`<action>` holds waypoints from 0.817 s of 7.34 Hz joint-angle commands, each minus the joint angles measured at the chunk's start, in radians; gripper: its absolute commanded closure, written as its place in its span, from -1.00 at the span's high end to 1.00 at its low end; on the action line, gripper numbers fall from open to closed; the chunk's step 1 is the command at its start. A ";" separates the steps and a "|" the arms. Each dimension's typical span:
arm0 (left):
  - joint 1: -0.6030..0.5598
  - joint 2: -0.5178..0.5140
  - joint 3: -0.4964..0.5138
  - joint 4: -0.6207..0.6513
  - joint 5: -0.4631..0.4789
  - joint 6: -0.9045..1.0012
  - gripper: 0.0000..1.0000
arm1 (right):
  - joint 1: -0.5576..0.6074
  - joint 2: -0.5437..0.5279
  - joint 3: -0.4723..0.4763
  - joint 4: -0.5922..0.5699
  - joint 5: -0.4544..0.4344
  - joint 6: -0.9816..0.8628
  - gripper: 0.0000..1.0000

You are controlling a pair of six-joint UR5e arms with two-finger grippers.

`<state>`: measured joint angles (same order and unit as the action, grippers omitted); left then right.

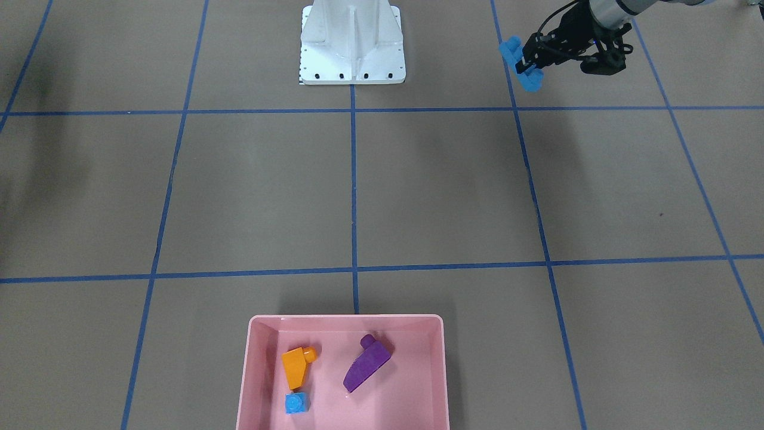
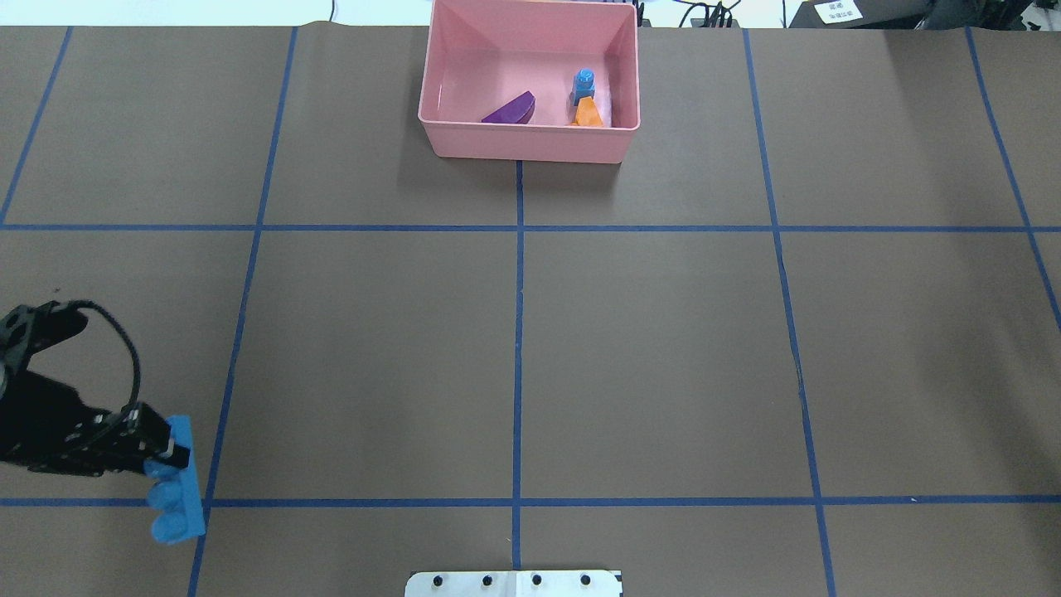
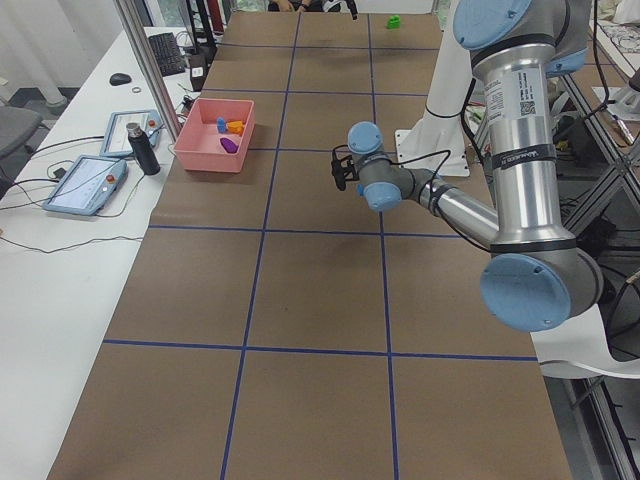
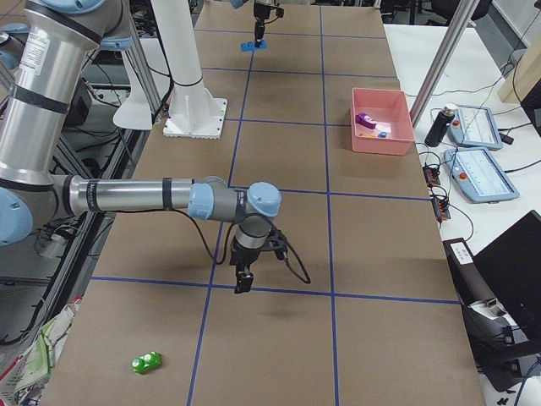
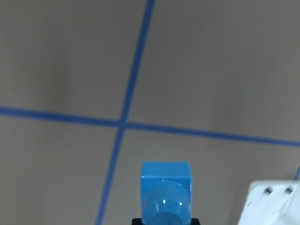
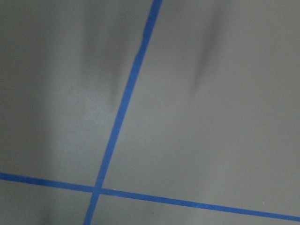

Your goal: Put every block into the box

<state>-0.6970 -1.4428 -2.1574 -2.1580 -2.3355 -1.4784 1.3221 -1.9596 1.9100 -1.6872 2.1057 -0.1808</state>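
My left gripper [image 1: 528,60] is shut on the long blue bar [image 1: 520,64] and holds it above the table near the robot's side. The same gripper [image 2: 170,452] and bar [image 2: 178,489] show at the overhead view's lower left, and the bar [image 5: 166,197] shows in the left wrist view. The pink box [image 1: 346,318] [image 2: 530,143] holds the orange block [image 1: 294,367], the purple block [image 1: 367,364] and the tiny blue cube [image 1: 296,403]. The green block [image 4: 146,362] lies on the table by the right end. My right gripper [image 4: 243,279] hangs low over the table; I cannot tell if it is open.
The white robot base [image 1: 352,48] stands at the table's robot-side edge. A dark bottle [image 3: 141,148] and two tablets [image 3: 85,185] sit on the side desk beyond the box. Blue tape lines grid the brown table.
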 commanded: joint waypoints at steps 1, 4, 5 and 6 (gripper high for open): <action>-0.163 -0.222 0.085 0.157 -0.104 0.075 -1.00 | 0.026 -0.084 -0.218 0.267 -0.001 -0.086 1.00; -0.228 -0.364 0.204 0.162 -0.113 0.075 -1.00 | 0.046 -0.151 -0.397 0.507 0.010 -0.156 1.00; -0.242 -0.373 0.229 0.167 -0.111 0.078 -1.00 | 0.048 -0.183 -0.410 0.533 0.008 -0.158 1.00; -0.255 -0.380 0.234 0.168 -0.108 0.076 -1.00 | 0.048 -0.215 -0.408 0.556 0.010 -0.166 1.00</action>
<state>-0.9327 -1.8025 -1.9451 -1.9932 -2.4458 -1.4020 1.3683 -2.1340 1.5164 -1.1732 2.1132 -0.3342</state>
